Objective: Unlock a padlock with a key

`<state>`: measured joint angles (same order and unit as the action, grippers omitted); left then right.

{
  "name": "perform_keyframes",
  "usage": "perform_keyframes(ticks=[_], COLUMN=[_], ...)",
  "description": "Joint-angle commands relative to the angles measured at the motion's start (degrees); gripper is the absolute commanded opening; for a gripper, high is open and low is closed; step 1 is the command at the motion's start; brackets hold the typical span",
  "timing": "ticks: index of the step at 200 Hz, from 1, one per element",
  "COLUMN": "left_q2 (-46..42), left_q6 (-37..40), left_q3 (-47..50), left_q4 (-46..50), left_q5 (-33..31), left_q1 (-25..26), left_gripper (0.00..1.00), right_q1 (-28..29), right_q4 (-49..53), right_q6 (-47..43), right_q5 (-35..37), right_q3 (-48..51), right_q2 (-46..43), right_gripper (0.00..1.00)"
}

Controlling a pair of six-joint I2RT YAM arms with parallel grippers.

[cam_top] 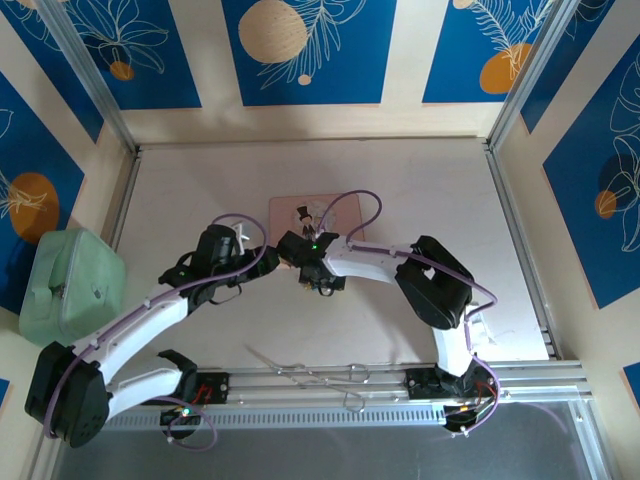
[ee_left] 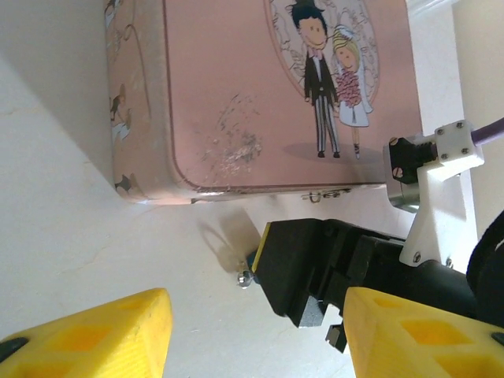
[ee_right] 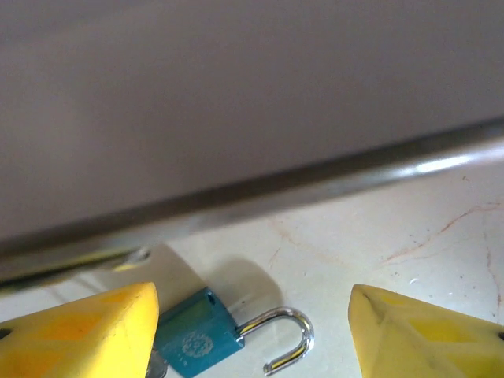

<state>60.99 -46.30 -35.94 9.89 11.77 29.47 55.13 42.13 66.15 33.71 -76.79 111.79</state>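
- Closest to the left wrist camera, the left gripper (ee_left: pixel 256 303) hangs low over the table (cam_top: pixel 420 190). Its yellow fingers (ee_left: pixel 87 335) are spread wide with nothing between them.
- Just past those fingers the right gripper (ee_right: pixel 253 311) is down at the tabletop. Its dark body and one yellow-faced finger stand just beside the near wall of the pink box (ee_left: pixel 228 79).
- From its own wrist camera, the right gripper's two fingers are also well apart and clamp nothing.
- Between them, the padlock (ee_right: pixel 197 342) lies flat on the table. Its blue-teal body lies against one finger, and the box's near wall is just behind it.
- Its thin shackle (ee_right: pixel 293 335) points toward the other finger. One leg enters the body, and the other ends short of it.
- From the left wrist, only a sliver of the padlock shows at the tip of the right gripper's finger, close to the near corner of the box.
- On the box lid there is a cartoon bride and groom, with a scuffed patch near that corner.
- From above, the box sits about midway between the table's left and right edges, and both arms bend inward toward its near side.
- Some bent metal wires (cam_top: pixel 320 375) lie along the table's near edge, between the arm bases.
- Beyond the table's left edge sits a green case (cam_top: pixel 70 285).
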Motion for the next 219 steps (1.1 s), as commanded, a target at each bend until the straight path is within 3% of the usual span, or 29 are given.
perform_keyframes(ticks=[1, 72, 136, 147, 175, 219], left_q2=[-0.35, -0.87, -0.79, -0.86, -1.16, -0.75], left_q6=[-0.37, 0.03, -0.01, 0.08, 0.05, 0.25], left_q3=[0.17, 0.18, -0.06, 0.0, 0.08, -0.26], left_q4=[-1.95, -1.5, -1.37, -1.22, -0.95, -0.88], left_q5=[1.37, 1.65, 1.85, 1.72, 1.77, 1.72], left_q1=[-0.33, -0.9, -1.0, -1.08, -1.09, -1.22], left_gripper=[0.59, 0.59, 0.59, 0.59, 0.59, 0.59], right_q1=[-0.2, 1.49, 2.0, 2.0, 2.76, 5.09], right_q4=[3.03, 3.76, 1.01, 0.88, 3.19, 6.51], right_q6=[1.53, 2.29, 2.0, 1.32, -0.24, -3.13], right_q5=[0.8, -4.3, -8.05, -8.53, -6.85, -4.76], right_q3=[-2.32, 0.24, 6.27, 6.24, 4.75, 3.01], right_q2=[3.13, 2.72, -0.09, -0.27, -0.86, -4.26], right_gripper=[0.65, 0.59, 0.38, 0.4, 0.56, 0.59])
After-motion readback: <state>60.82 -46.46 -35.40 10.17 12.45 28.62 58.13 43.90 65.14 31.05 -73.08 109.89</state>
